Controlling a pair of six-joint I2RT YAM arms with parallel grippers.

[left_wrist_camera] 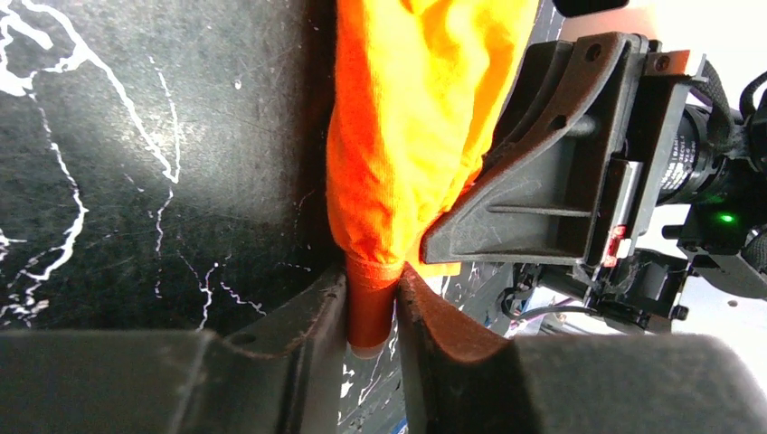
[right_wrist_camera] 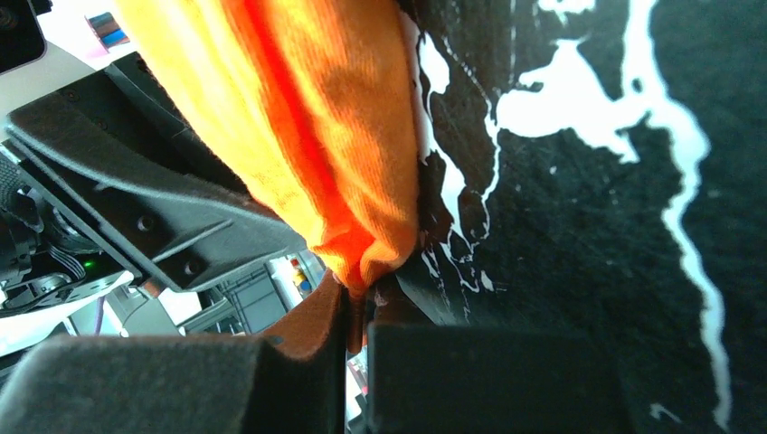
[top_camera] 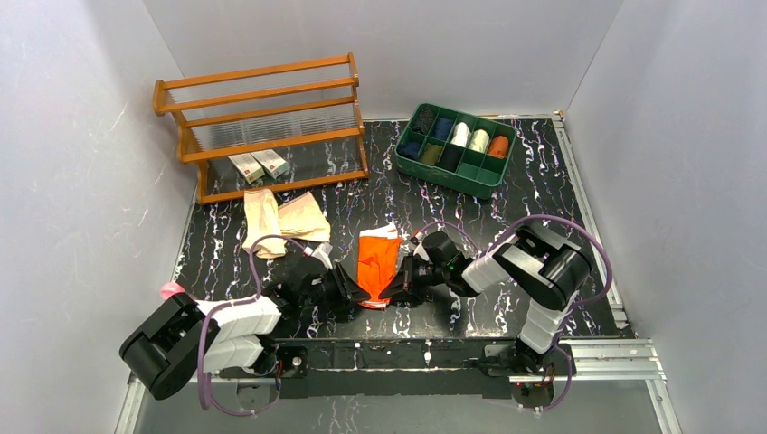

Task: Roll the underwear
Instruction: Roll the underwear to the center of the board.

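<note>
Garments, two: orange underwear (top_camera: 377,259) lengthwise front-to-back, near end pinched by left gripper (left_wrist_camera: 373,303) and right gripper (right_wrist_camera: 357,303); tan underwear (top_camera: 280,221) looks folded.

The overhead view is bright and evenly lit from above. Diffuse light bounces off the plain white walls (top_camera: 81,136), so shadows on the black, white-veined marbled counter (top_camera: 407,194) are soft and are darkest under and around the grippers. That picture is sharp throughout, with no strong glare. In both wrist views the bright orange cloth garment (left_wrist_camera: 407,117) is heavily saturated; its lit folds are close to washing out and its creases go deep red. The left tool (left_wrist_camera: 373,294) and the right tool (right_wrist_camera: 357,298) fill the bottom edge as dark, blurred, out-of-focus masses. Background corners blow out to white, and the counter's veins glare in the right wrist view.
</note>
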